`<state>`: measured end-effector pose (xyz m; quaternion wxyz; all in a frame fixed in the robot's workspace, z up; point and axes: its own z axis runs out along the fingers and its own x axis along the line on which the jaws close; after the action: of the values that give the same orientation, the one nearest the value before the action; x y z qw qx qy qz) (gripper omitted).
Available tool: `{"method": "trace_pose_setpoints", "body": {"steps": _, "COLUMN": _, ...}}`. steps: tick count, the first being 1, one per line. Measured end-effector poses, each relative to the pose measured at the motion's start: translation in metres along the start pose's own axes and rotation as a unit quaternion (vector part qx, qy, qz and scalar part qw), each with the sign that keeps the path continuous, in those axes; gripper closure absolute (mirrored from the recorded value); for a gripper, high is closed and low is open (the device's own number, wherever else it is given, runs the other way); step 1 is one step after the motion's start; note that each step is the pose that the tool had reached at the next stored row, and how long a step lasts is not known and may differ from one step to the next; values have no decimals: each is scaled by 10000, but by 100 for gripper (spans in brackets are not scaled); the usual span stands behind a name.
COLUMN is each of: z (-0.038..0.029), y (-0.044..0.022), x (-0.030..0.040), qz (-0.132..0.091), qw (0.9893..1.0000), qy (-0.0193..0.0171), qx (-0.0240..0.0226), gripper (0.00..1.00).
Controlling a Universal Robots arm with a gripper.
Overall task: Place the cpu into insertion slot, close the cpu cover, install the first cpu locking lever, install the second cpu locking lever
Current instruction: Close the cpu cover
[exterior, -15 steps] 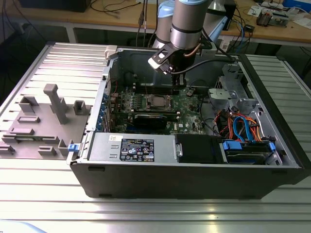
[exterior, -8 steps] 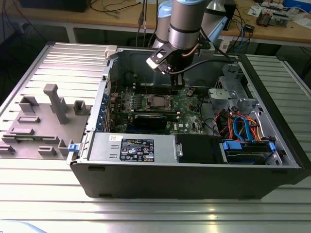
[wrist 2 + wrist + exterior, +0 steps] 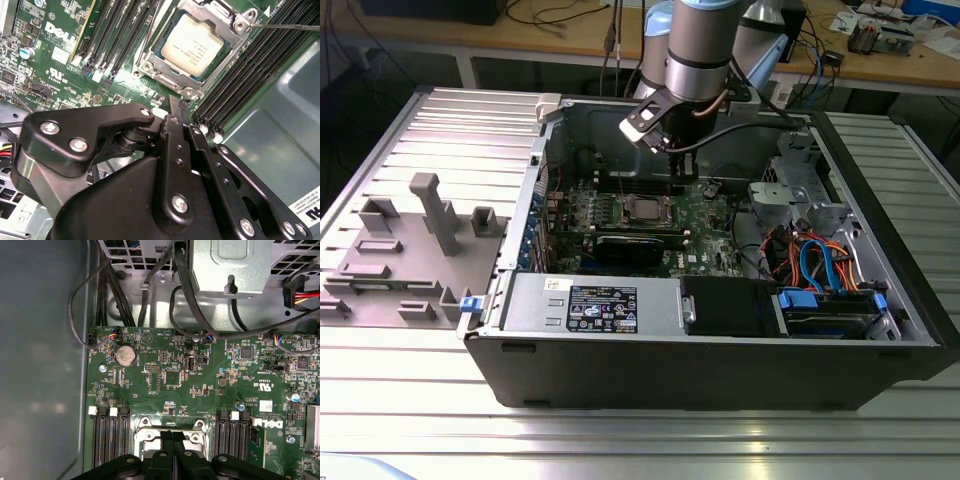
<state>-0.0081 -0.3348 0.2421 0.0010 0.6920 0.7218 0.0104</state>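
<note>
Zero load: holding gripper [image 3: 177,106] clenched empty, hovering just beside cover [image 3: 167,79]. Inside cover, seeing cpu [image 3: 192,44] lying flat. Beyond cover, spotting thin lever [image 3: 285,26] jutting out; probably needing pressing near its end, steadily, without sliding off.

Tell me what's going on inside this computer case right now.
A robot arm's hand hovers, shut and empty, close above the motherboard inside an open computer case. The cpu already sits in the insertion slot, and the cpu cover lies down over its edges. A thin locking lever sticks out beside the socket; whether it is latched can't be told.
</note>
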Motion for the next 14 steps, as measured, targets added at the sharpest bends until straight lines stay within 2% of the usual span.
{"method": "trace_pose_setpoints", "body": {"steps": 6, "z": 53, "y": -71, "x": 2, "qz": -23, "qw": 10000, "qy": 0, "qx": 0, "gripper": 89}}
{"method": "trace_pose_setpoints", "body": {"steps": 7, "z": 63, "y": -98, "x": 4, "qz": -30, "qw": 10000, "qy": 1, "qx": 0, "gripper": 89}}
{"method": "trace_pose_setpoints", "body": {"steps": 10, "z": 107, "y": -246, "x": 9, "qz": -62, "qw": 10000, "qy": 1, "qx": 1, "gripper": 89}}
{"method": "trace_pose_setpoints", "body": {"steps": 14, "z": 156, "y": -374, "x": 14, "qz": -127, "qw": 9999, "qy": 2, "qx": 2, "gripper": 89}}
